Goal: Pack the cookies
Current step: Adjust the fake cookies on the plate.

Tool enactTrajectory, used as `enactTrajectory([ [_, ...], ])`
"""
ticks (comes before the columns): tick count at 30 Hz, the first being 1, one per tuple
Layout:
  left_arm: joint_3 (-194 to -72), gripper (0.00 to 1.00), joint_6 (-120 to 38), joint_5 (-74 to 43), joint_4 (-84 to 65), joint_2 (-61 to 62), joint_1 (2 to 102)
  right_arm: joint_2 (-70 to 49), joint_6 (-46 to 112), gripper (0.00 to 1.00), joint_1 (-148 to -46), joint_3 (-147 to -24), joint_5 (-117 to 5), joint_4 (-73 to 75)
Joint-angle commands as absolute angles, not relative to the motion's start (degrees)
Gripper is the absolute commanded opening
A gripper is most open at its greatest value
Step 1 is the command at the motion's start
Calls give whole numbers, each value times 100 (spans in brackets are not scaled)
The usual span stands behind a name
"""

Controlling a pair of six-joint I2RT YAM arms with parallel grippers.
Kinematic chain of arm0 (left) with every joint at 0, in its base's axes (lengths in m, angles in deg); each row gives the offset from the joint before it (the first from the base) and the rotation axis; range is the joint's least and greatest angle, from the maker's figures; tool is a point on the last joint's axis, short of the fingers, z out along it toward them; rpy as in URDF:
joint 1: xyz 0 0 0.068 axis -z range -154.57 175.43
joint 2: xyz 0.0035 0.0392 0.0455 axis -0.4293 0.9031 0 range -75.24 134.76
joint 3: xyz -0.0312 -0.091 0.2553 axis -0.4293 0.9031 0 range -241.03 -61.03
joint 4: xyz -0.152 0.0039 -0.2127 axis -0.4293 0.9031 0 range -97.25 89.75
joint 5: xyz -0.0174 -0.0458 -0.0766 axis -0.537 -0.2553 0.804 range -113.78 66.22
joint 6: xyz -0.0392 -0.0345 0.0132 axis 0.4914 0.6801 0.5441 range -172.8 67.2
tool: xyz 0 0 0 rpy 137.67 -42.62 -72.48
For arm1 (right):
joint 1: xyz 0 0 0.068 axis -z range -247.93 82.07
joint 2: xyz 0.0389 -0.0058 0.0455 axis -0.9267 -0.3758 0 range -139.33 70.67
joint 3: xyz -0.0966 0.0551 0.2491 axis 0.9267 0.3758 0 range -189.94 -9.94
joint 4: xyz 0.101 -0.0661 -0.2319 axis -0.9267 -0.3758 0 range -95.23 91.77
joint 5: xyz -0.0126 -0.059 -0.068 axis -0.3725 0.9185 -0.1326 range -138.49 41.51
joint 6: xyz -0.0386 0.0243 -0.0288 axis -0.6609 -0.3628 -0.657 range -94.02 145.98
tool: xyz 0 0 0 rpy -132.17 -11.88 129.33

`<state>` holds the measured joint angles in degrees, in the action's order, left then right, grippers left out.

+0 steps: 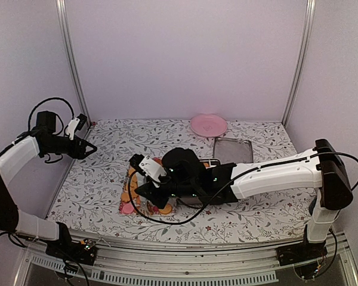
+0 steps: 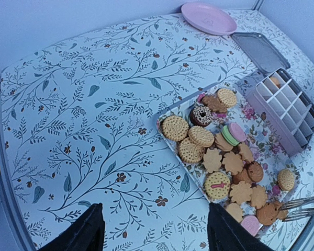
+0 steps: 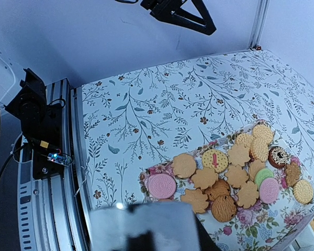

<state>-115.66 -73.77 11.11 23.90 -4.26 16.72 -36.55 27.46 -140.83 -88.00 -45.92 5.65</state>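
Observation:
The cookies (image 2: 201, 136) lie in a heap on a floral tray (image 2: 249, 112), mostly golden-orange with a few pink, green and dark brown ones. They also show in the right wrist view (image 3: 205, 178) and in the top view (image 1: 131, 193). My right gripper (image 1: 145, 192) hangs over the tray's near end; a blurred grey metal tool, apparently tongs (image 3: 141, 226), hides its jaws. The tool's prongs (image 2: 302, 206) reach over the near cookies. My left gripper (image 2: 154, 208) is open and empty, raised above the table's left side (image 1: 89, 149).
A white divided box (image 2: 282, 110) stands beside the tray, one cookie in a far cell. A grey metal lid (image 1: 232, 149) lies behind it. A pink plate (image 1: 208, 124) sits at the back. Metal frame posts and walls enclose the table.

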Motion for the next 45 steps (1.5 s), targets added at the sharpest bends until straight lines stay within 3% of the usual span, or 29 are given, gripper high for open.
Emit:
enactTrajectory([
  [1,-11501,68,-7390,1131,2360,-501,1602,-3531,2692,9,-14006,-8954,-4396,663],
  [6,-11508,68,-7390,1129,2360,-519,1602,-3431,2718,0,-13886,-8948,-4391,699],
  [39,-11526,68,-7348,1159,2303,-515,1602,-3105,3170,0,-13372,-8724,-4982,663],
  [42,-11535,68,-7331,1189,2303,-510,1602,-3173,3124,16,-13361,-8718,-4855,670],
  [45,-11526,68,-7330,1193,2298,-519,1601,-3243,3099,25,-13286,-8741,-4778,739],
])
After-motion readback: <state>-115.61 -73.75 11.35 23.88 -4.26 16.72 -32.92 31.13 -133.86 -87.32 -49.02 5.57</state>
